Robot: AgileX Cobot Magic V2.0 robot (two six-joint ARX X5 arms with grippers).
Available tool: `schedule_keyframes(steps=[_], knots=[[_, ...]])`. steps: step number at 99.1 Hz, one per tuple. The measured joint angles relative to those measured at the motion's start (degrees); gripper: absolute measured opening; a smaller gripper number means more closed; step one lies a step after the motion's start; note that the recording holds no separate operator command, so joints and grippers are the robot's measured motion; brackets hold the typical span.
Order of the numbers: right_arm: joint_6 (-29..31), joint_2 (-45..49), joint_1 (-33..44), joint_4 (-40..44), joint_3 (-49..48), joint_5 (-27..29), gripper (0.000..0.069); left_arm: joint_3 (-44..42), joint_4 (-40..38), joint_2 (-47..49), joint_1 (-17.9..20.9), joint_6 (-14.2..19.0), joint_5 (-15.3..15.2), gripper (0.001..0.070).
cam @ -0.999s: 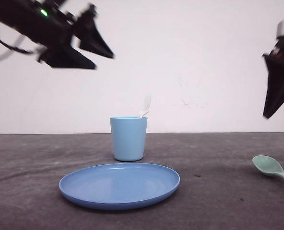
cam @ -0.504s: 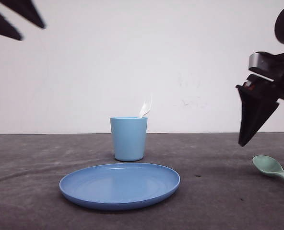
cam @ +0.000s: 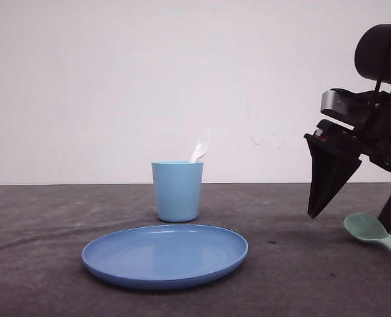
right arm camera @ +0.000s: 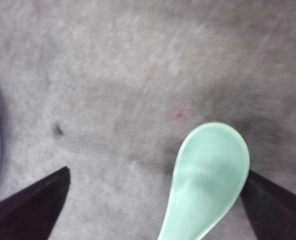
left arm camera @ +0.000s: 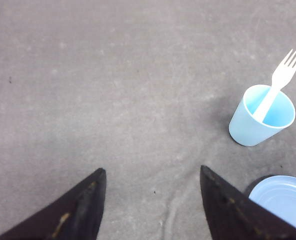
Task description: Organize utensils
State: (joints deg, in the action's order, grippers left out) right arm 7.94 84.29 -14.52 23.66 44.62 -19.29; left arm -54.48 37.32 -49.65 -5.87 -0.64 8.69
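A white fork [cam: 200,146] stands tines-up in the light blue cup [cam: 177,191] at the middle of the table; the left wrist view shows the fork [left arm camera: 279,85] leaning in the cup [left arm camera: 262,117]. A mint-green spoon [cam: 367,229] lies on the grey table at the right. My right gripper [cam: 347,221] hangs low over it, open. In the right wrist view the spoon's bowl [right arm camera: 208,175] lies between the fingers of the right gripper [right arm camera: 155,172], close to one of them. My left gripper [left arm camera: 152,169] is open, high above bare table, holding nothing.
A round blue plate [cam: 164,254] lies in front of the cup, and its rim shows in the left wrist view [left arm camera: 283,200]. A white wall stands behind the table's far edge. A small dark speck [cam: 272,242] marks the cloth between plate and spoon.
My right gripper has come down and a little leftward until its fingers stand around the spoon's bowl. My left gripper has gone up and left, nearly out of the front view.
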Motion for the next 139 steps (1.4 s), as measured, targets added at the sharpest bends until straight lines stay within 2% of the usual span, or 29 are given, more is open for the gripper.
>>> schedule_keyframes(steps=[15, 21, 38, 77, 96, 119, 139], knots=[[0.0, 0.2, -0.1, -0.3, 0.0, 0.2, 0.0413, 0.0, 0.1, 0.9, 0.0, 0.0, 0.0, 0.0357], [0.0, 0.2, -0.1, -0.4, 0.0, 1.0, 0.0350, 0.0, 0.2, 1.2, 0.0, 0.0, 0.0, 0.0357], [0.0, 0.4, -0.1, -0.5, 0.0, 4.3, 0.0269, 0.0, 1.0, 1.5, 0.0, 0.0, 0.0, 0.0357], [0.0, 0.5, -0.1, -0.6, 0.0, 6.1, 0.0064, 0.0, 2.5, 1.6, 0.0, -0.3, 0.0, 0.0357], [0.0, 0.5, -0.1, -0.8, 0.0, 6.1, 0.0021, 0.0, 2.5, 1.6, 0.0, -0.9, 0.0, 0.0357], [0.4, 0.5, -0.3, -5.1, 0.8, 5.3, 0.0019, 0.0, 2.5, 1.6, 0.0, -0.9, 0.0, 0.0357], [2.6, -0.9, -3.2, -11.5, 9.0, -0.5, 0.0019, 0.0, 2.5, 1.6, 0.0, -1.3, 0.0, 0.0357]])
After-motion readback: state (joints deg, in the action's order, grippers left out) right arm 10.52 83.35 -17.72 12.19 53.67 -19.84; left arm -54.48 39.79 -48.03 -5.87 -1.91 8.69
